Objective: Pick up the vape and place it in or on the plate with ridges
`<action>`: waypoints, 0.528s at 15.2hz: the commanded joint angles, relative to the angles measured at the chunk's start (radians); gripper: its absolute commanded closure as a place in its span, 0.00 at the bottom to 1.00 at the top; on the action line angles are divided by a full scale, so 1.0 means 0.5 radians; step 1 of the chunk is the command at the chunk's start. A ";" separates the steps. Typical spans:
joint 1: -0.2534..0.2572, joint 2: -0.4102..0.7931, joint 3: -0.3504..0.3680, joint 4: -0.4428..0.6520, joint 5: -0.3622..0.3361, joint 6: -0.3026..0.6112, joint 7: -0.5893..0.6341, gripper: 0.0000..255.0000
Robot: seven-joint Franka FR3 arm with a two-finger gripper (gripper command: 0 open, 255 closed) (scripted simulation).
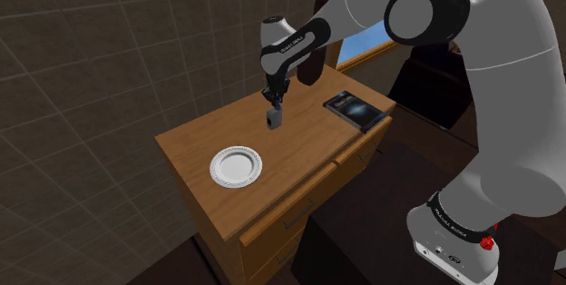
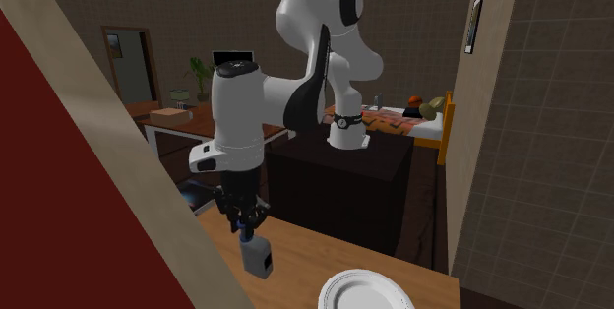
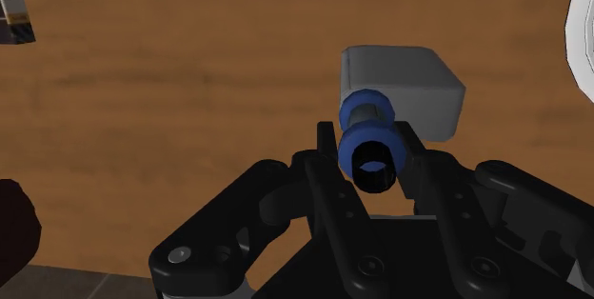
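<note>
Vape (image 1: 274, 120) first, Jo: where is it sitting right now?

It is hanging from the gripper (image 1: 274, 106), Sam. The black fingers (image 3: 326, 169) are clamping its blue mouthpiece (image 3: 371, 145), and the grey body (image 3: 405, 88) is dangling below, over the wooden dresser top (image 1: 195, 138). Whether it is clearing the wood or just brushing it, I am not managing to tell.

So which step are we looking at?

I am reading it as the carry: the grasp is made, the placing is not. The white plate (image 1: 236, 166) with the ridged rim is lying near the vape, toward the shoulder view's lower left, and nothing is resting on it.

What is the next move asking for?

Probably lifting enough to pass over the rim, then travelling across to the plate's middle before lowering and letting go. The grip is sitting on a narrow round neck, so the body may be prone to swinging; going gently seems wise.

Anything crowding the path?

No. The stretch of wood between vape and plate is lying bare. A dark book (image 1: 356, 111) is resting well apart on the opposite side, near the dresser's far corner. The plate is sitting nearer the front edge, above the drawers (image 1: 299, 211), so overshooting would be risking a drop off the dresser.
</note>
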 commanded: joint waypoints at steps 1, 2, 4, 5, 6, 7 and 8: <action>0.000 -0.040 0.003 -0.010 0.003 -0.030 -0.003 1.00; -0.001 -0.058 0.004 -0.011 0.005 -0.047 -0.005 1.00; -0.002 -0.093 0.007 -0.013 0.009 -0.081 -0.010 1.00; -0.003 -0.109 0.008 -0.014 0.010 -0.095 -0.012 1.00; 0.028 -0.134 0.014 -0.044 0.007 -0.094 0.026 1.00; 0.059 -0.159 0.021 -0.072 0.005 -0.094 0.065 1.00; 0.090 -0.181 0.028 -0.098 0.002 -0.095 0.104 1.00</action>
